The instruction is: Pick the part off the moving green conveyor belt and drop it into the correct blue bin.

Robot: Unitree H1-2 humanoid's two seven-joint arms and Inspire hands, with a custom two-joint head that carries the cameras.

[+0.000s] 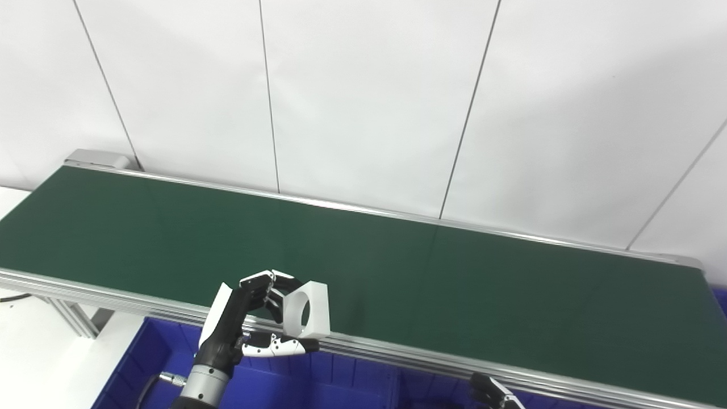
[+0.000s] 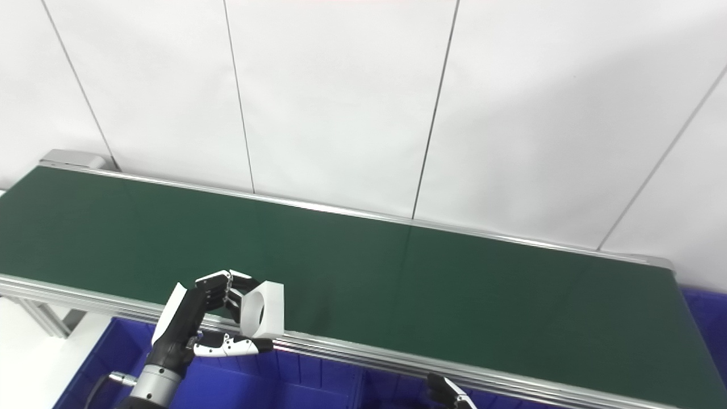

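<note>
While no writing shows anywhere, the left hand [image 1: 244,324] clamps a white part [image 1: 307,309] above the belt [image 1: 454,284] edge; the right hand [image 1: 493,392], cropped, is unreadable.

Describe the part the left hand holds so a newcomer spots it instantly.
Find the green conveyor belt, then its near rail at the lower left, above the blue bin. The left hand holds the white block there, the only white piece with a round hole.

The black-and-white plastic left hand [image 1: 241,318] ends in a silver metal wrist cuff [image 1: 199,383] — a dark cable [image 1: 149,387] alongside; the right hand [image 1: 493,392] matches — black, white-tipped.
</note>
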